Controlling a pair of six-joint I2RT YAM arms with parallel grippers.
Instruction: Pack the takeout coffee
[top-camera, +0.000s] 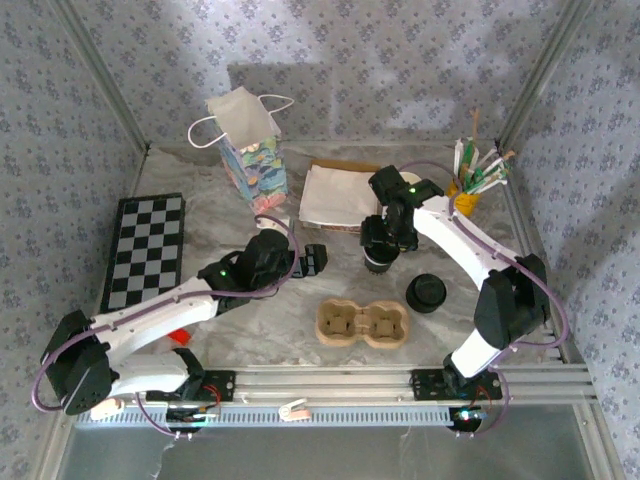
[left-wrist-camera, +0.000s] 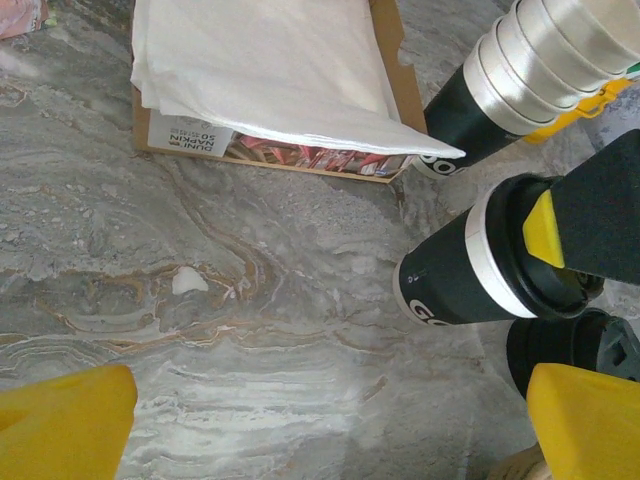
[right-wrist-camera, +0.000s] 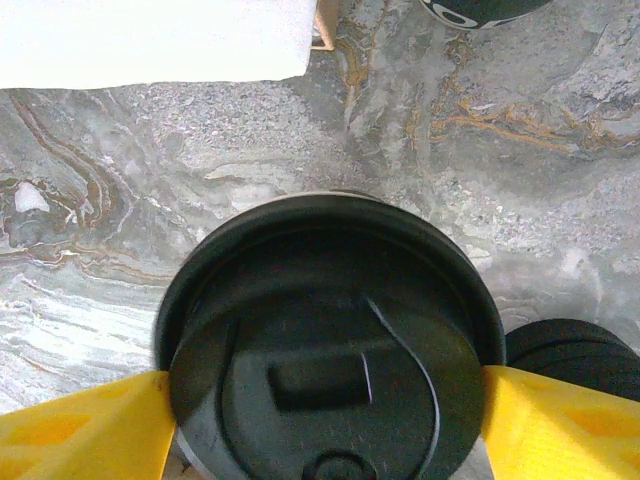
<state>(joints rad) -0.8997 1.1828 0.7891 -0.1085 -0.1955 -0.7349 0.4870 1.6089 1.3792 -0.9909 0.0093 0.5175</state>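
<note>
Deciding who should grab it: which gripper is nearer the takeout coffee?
Right. The right gripper straddles the takeout coffee at its lid; the left gripper is open, apart, off to the cup's left.

Table (left-wrist-camera: 250, 330): grey marble with brown veins; a small white fleck (left-wrist-camera: 188, 280) at 9 o'clock.
Left gripper (left-wrist-camera: 325, 425): yellow fingertips at 7 and 5 o'clock, spread wide, nothing between them.
Napkin box (left-wrist-camera: 402, 95): open cardboard at 12 o'clock; white napkins (left-wrist-camera: 260, 70) overhang its near edge.
Stack of cups (left-wrist-camera: 500, 90): at 2 o'clock, dark sides, cream rims nested; a yellow container (left-wrist-camera: 590, 105) behind it.
Takeout coffee (left-wrist-camera: 450, 290): at 3 o'clock, dark side, pale band, black lid.
Right gripper (left-wrist-camera: 565, 250): one black finger (left-wrist-camera: 610, 190) with a yellow pad at the lid's rim.
Low black lid (left-wrist-camera: 560, 350): at 4 o'clock, just beside the takeout coffee.
</note>
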